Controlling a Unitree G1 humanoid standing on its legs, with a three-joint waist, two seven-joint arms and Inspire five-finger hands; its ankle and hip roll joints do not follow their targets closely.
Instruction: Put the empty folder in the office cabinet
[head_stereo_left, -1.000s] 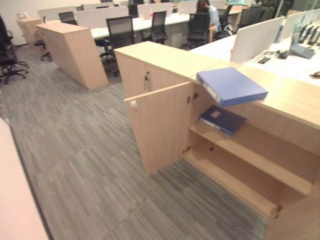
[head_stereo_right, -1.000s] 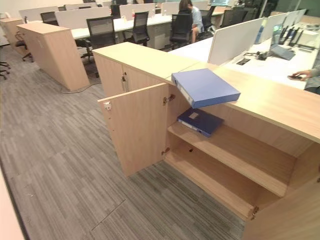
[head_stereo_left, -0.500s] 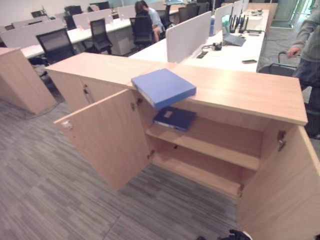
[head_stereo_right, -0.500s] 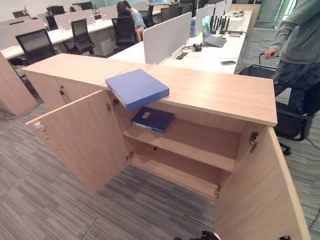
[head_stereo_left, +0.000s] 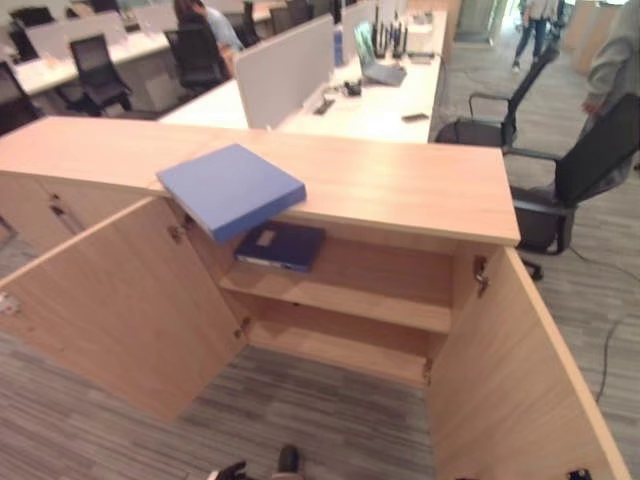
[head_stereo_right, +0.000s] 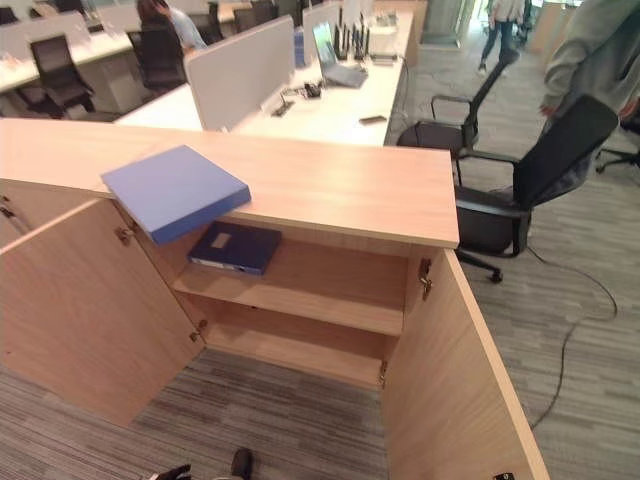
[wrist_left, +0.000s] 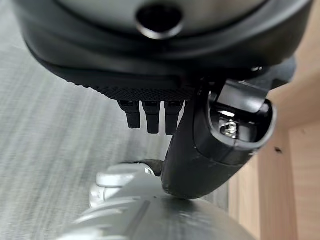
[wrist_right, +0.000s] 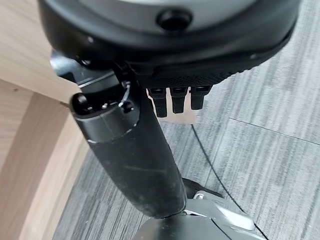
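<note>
Grey carpet (head_stereo_left: 330, 420) is spreading under an office cabinet (head_stereo_right: 400, 190) standing with both doors open. On its top, a blue folder (head_stereo_left: 231, 188) is lying, overhanging the front edge; a darker folder (head_stereo_right: 235, 247) is resting on the shelf below. Left hand (wrist_left: 150, 112) and right hand (wrist_right: 177, 100) are hanging relaxed, holding nothing.

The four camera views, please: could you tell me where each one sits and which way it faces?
Left eye view: on the head, looking down at the open cabinet and the blue folder on its top.
Right eye view: beside it, facing the same cabinet and folder, plus a dark folder on the shelf.
Left wrist view: on the left wrist, facing carpet past the left hand, fingers straight.
Right wrist view: on the right wrist, facing carpet past the right hand.
Both wrist views share cabinet wood.
</note>
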